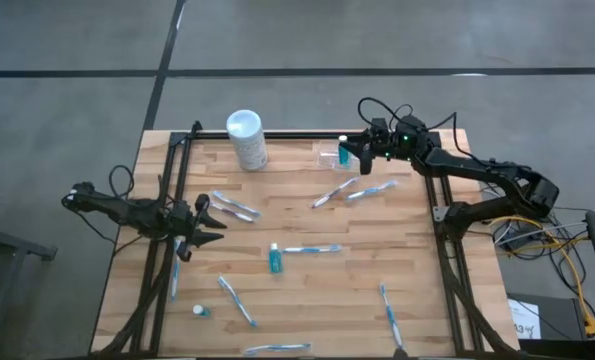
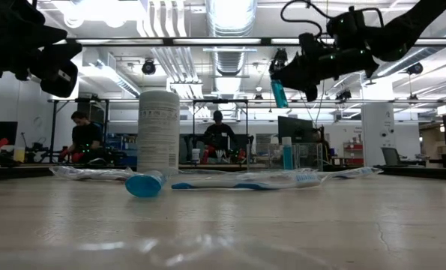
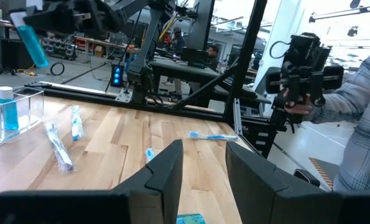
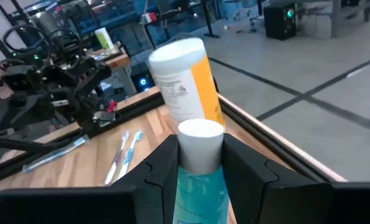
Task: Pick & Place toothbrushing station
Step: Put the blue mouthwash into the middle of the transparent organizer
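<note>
The right hand [image 1: 349, 152] hangs above the far edge of the surface [image 1: 307, 290], clamped on a teal bottle [image 4: 200, 180] with a white cap. Just below it sits the clear holder [image 1: 329, 156], with a small blue bottle [image 3: 8, 112] standing inside. The left hand [image 1: 209, 222] waits raised near the left edge, fingers apart and empty. A white cylinder [image 1: 246, 139] stands at the far side; toothbrushes [image 1: 312, 249] lie scattered about.

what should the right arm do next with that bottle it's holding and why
Probably lower it straight down: the right gripper holds a teal bottle in the air close by the clear holder, which already has one bottle standing inside. The left gripper waits open.
</note>
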